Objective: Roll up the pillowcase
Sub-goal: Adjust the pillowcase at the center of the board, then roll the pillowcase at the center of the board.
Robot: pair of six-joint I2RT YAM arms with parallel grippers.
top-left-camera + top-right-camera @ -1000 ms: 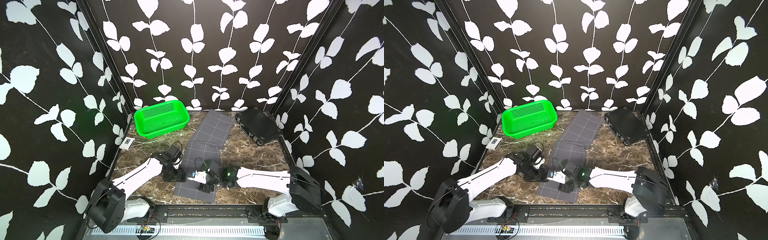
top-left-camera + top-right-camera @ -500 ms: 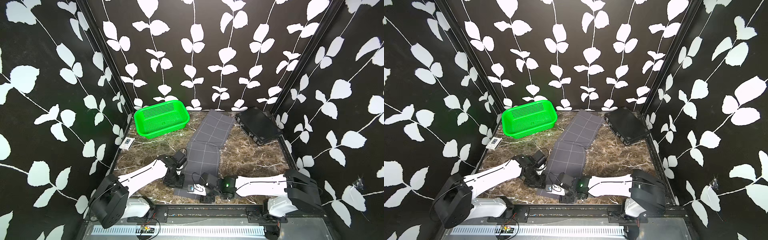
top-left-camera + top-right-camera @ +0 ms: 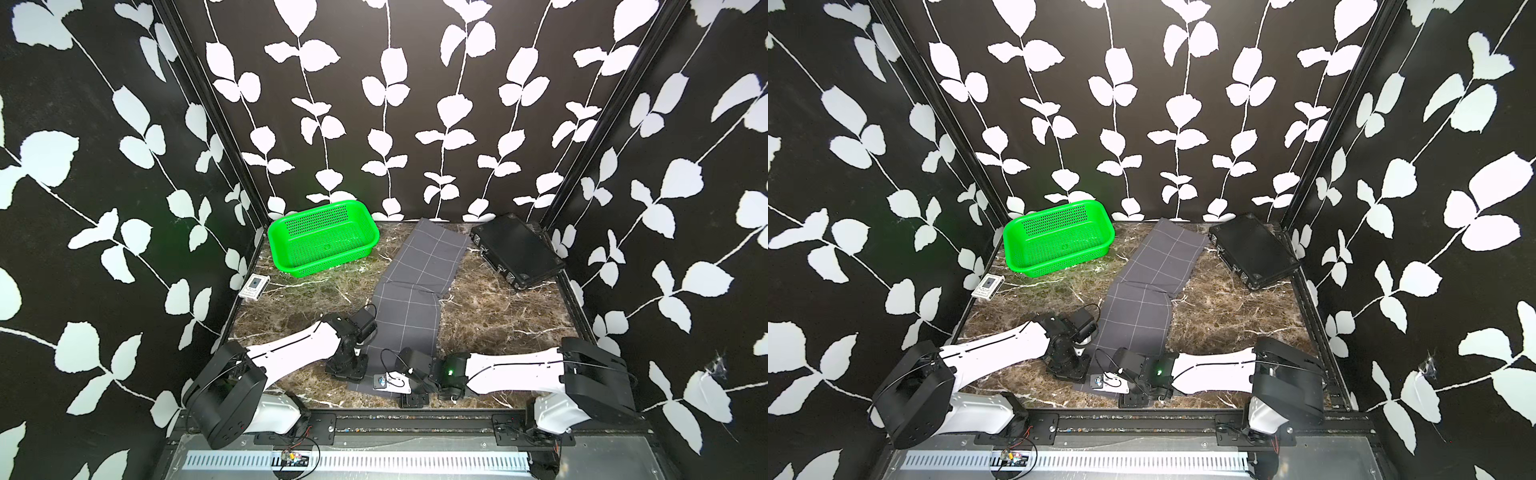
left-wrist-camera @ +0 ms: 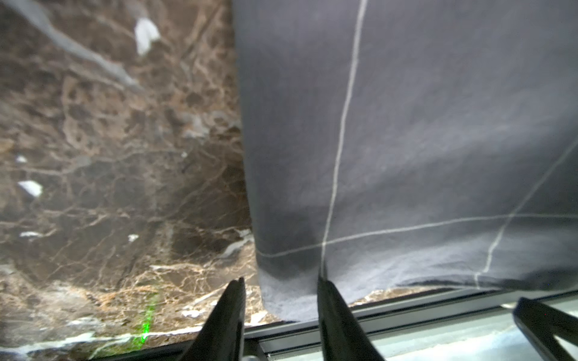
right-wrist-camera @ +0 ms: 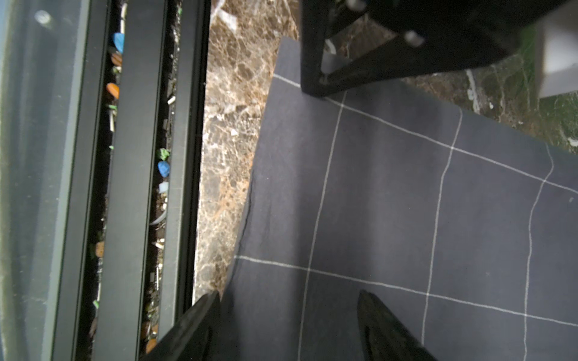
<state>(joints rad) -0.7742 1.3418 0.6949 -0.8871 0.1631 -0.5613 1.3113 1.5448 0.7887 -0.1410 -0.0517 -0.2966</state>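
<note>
Nearest the front rail [image 5: 131,187], both arms lie low over the worktop [image 3: 498,320] and reach inward from the front corners: the left arm [image 3: 291,353] angled in from the robot's left, the right arm [image 3: 515,370] nearly level from its right. Their wrists meet at the near end of the pillowcase [image 3: 409,299]. At the cloth's near left corner the left gripper [image 4: 280,278] points steeply down with a narrow gap between its jaws. One finger [image 4: 231,312] is over bare marble and the other is on the cloth, with the corner lying flat between them (no pinch visible). The right gripper [image 5: 287,295] is spread wide at the near hem, one tip by the hem edge and the other over the cloth; contact can't be told. It holds nothing. The pillowcase is unrolled, a flat grey grid strip running from the front centre to the back wall. It has a crease and a kink midway, and the far half angles right. Its far end sits between the green basket [image 3: 328,266] at back left and the black case [image 3: 515,249] at back right, close to both. A small white card [image 3: 254,286] lies by the left wall, near the basket.
</note>
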